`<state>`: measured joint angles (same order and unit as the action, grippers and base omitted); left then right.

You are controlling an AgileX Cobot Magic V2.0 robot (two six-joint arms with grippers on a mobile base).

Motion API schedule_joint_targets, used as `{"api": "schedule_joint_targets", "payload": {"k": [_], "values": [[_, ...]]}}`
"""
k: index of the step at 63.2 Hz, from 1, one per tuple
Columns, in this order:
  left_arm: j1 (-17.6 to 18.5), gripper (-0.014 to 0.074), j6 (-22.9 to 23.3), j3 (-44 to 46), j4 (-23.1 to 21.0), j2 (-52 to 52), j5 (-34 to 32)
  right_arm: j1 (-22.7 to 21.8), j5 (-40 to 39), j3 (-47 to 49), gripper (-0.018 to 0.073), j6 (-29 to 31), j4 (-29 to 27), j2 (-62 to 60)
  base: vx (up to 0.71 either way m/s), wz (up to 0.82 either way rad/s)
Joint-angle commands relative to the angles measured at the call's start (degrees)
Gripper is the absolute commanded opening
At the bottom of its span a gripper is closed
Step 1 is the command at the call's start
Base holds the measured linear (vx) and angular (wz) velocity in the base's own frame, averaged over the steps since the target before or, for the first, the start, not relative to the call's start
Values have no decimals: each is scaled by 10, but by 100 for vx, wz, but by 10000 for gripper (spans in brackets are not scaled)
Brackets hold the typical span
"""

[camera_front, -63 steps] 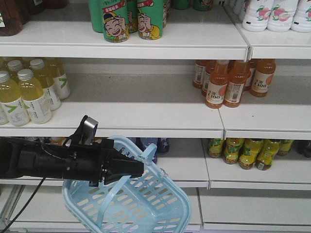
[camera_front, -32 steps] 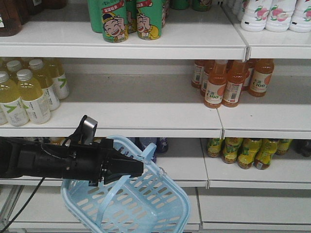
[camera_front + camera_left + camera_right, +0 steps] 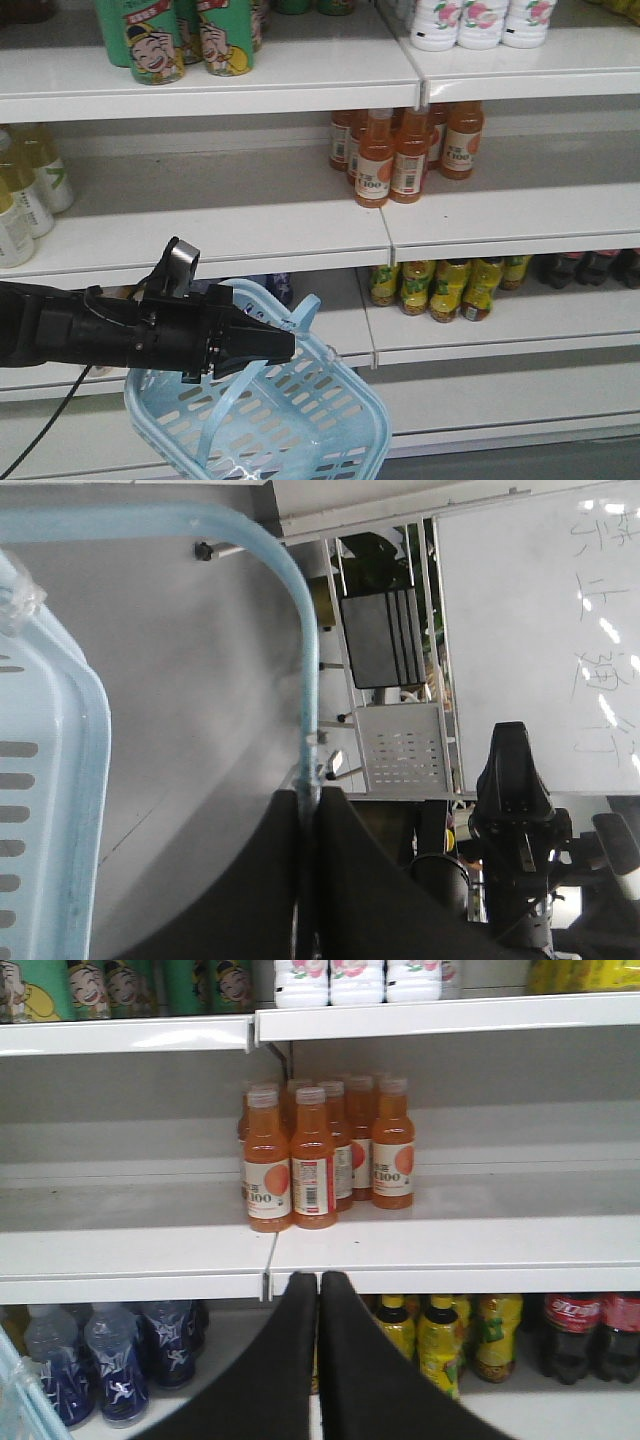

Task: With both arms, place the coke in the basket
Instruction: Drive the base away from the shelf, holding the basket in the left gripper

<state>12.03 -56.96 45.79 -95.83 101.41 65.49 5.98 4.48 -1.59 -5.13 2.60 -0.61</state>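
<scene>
The pale blue basket point(image 3: 300, 420) hangs tilted in front of the lower shelves. My left gripper point(image 3: 285, 345) is shut on its swing handle point(image 3: 300, 315). In the left wrist view the fingers point(image 3: 308, 795) pinch the thin blue handle point(image 3: 305, 680), with the basket rim point(image 3: 95, 730) at the left. My right gripper point(image 3: 318, 1278) is shut and empty, pointing at the edge of the shelf that holds orange drinks. It does not show in the front view. The all-red coke bottle is out of view.
Orange juice bottles point(image 3: 315, 1155) stand on the middle shelf point(image 3: 480, 215). Below are yellow bottles point(image 3: 440, 1345), dark cola bottles with red labels point(image 3: 590, 1335) at the far right, and blue bottles point(image 3: 110, 1355) at the left. Green cans point(image 3: 180, 35) and white bottles point(image 3: 470, 20) are on top.
The shelves have slid left in the front view, so my view has shifted to the right along the shelving. The left gripper still holds the basket handle in the same pose.
</scene>
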Motion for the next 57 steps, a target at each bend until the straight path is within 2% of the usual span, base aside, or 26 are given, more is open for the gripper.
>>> {"api": "schedule_joint_targets", "payload": {"k": [1,57], "values": [[0,-8,-4,9,-61,-29,52,-1,-45,-7,-10,3,2,-10,-5,-37],[0,-8,-4,9,-61,-29,52,-1,-45,-7,-10,3,2,-10,-8,-45]]}}
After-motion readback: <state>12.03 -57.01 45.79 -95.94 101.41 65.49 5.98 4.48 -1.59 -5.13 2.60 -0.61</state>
